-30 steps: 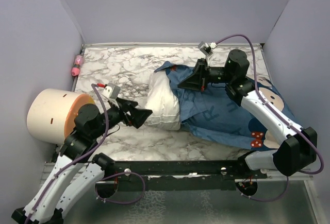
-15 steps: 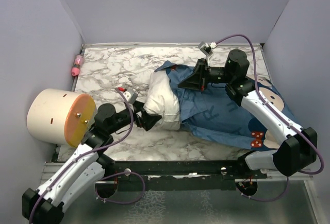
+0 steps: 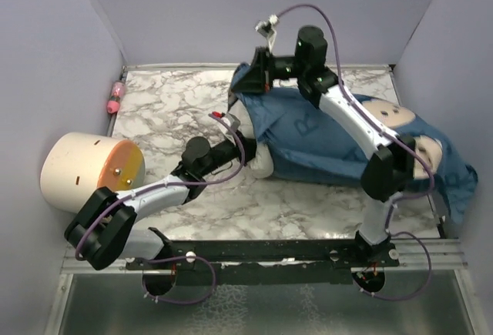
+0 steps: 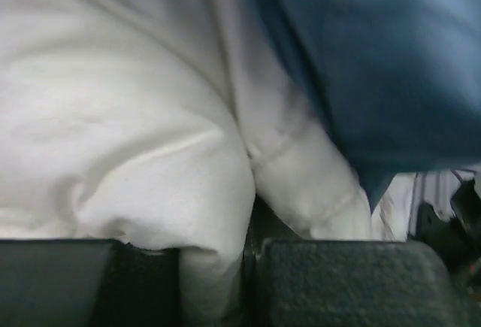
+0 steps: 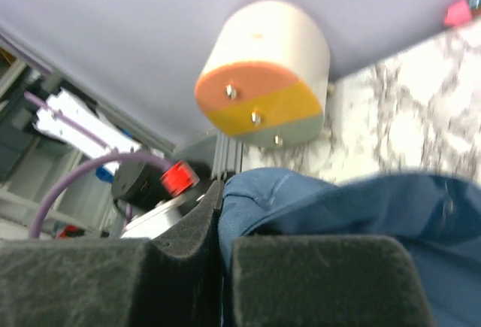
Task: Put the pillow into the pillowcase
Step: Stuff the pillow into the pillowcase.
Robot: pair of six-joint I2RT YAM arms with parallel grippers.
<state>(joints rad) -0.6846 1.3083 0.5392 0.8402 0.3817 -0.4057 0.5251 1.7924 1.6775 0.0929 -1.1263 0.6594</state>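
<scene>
My left pincer (image 4: 216, 270) is nearly closed. Its two dark pads are clamped on a fold of the pillow (image 4: 113, 139), with white cloth squeezed into the narrow gap between them. In that wrist view the pillow bulges across most of the frame, and the pillowcase (image 4: 376, 56) lies over its upper right part as plain blue cloth. My right pincer (image 5: 223, 259) is fully closed on a hem of the pillowcase, a blue edge caught between its foam pads. The overhead view gives me what the wrist cameras cannot. The left arm reaches low across the marble table (image 3: 169, 112) to the near left end of the bundle. The right arm stretches over the blue cloth and holds its far left corner up near the back wall. From above, only a small white patch of pillow shows beside the left pincer; the rest is covered by blue, and I cannot tell how much is inside the sack. The pillowcase spreads from mid-table to the right edge. Past its hem, the right wrist camera sees the cream drum (image 5: 263, 71) head-on, its face orange, yellow and pale grey with three screws. Overhead, the drum lies on its side at the table's left edge, with a small pink object (image 3: 115, 98) further back.
</scene>
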